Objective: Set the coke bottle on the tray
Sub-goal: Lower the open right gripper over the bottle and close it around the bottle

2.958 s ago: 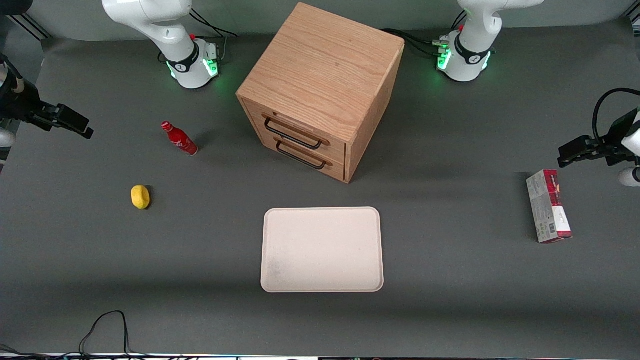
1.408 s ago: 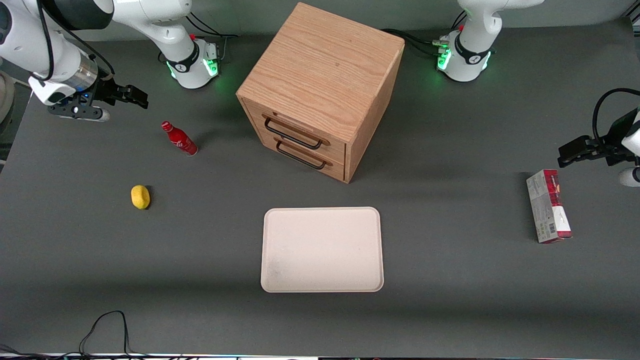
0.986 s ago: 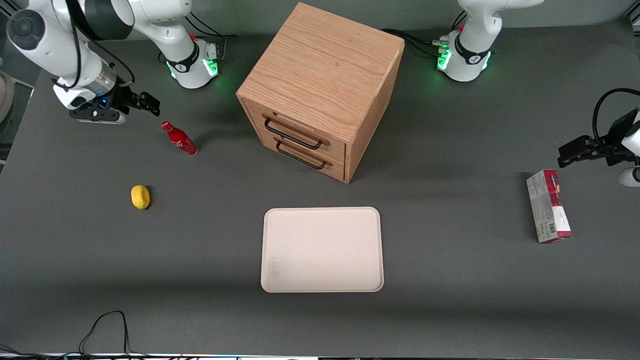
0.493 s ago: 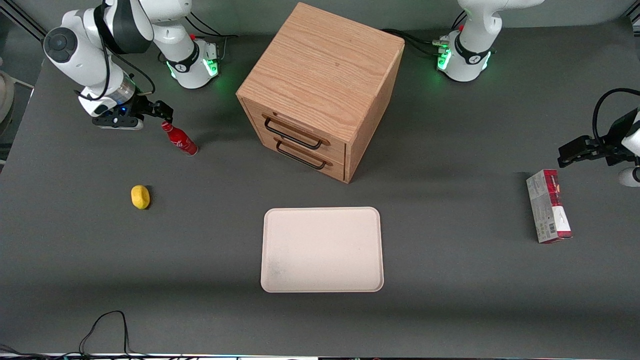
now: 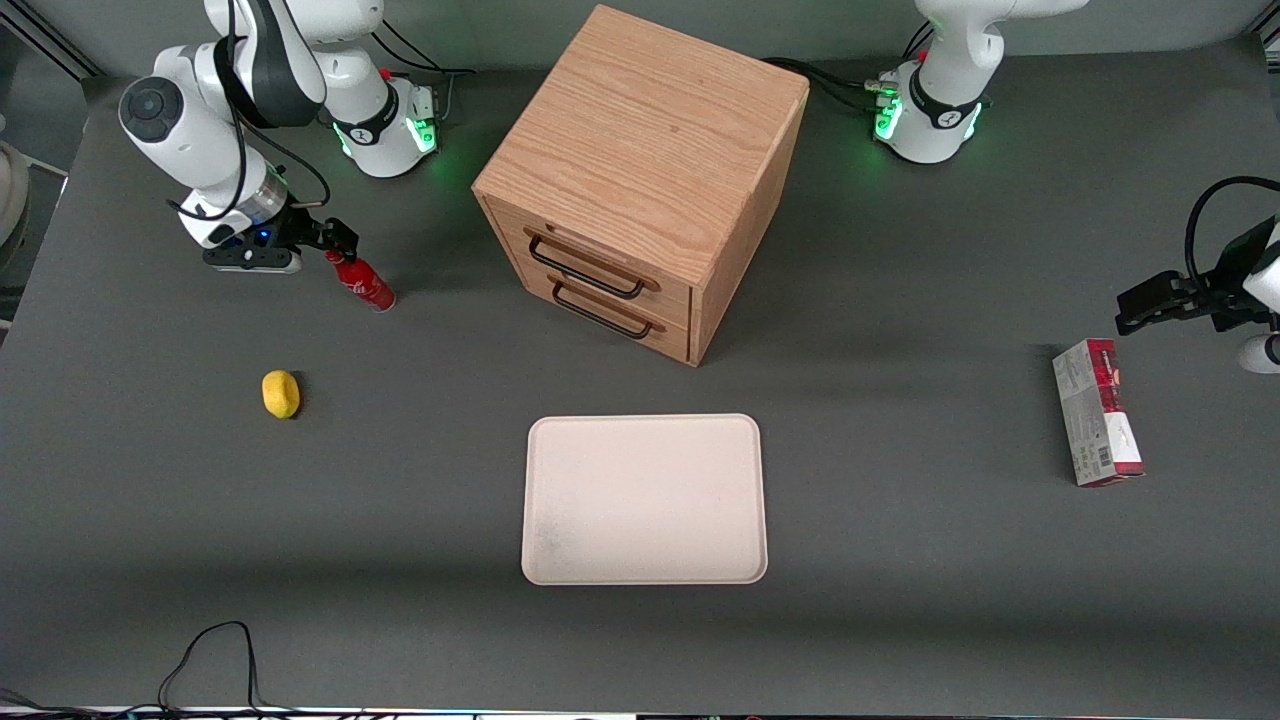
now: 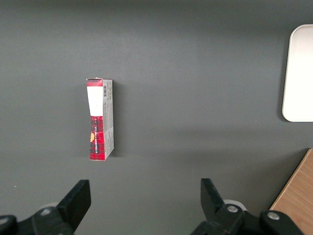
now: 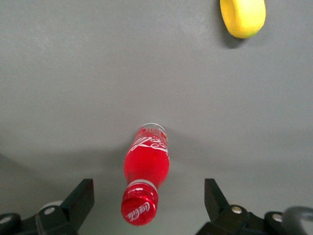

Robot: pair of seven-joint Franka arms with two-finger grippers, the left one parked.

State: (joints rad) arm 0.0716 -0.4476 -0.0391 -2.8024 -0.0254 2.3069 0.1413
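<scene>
The coke bottle [image 5: 362, 281] stands upright on the grey table toward the working arm's end, slim and red with a red cap and white script. It shows in the right wrist view [image 7: 145, 169] too. My gripper [image 5: 335, 240] hangs just above the bottle's cap, open, with one finger [image 7: 80, 198] on each side of the cap and clear of it. The cream-white tray [image 5: 645, 498] lies flat near the front camera, in front of the wooden cabinet, with nothing on it. Its edge shows in the left wrist view [image 6: 298, 73].
A wooden two-drawer cabinet [image 5: 640, 180] stands mid-table, both drawers shut. A yellow lemon [image 5: 281, 393] lies nearer the front camera than the bottle, also in the right wrist view [image 7: 243, 17]. A red-and-grey carton [image 5: 1097, 410] lies toward the parked arm's end.
My arm has swung in from the table's edge toward the bottle and come down. The open gripper now hangs over the cap. The bottle has not moved.
</scene>
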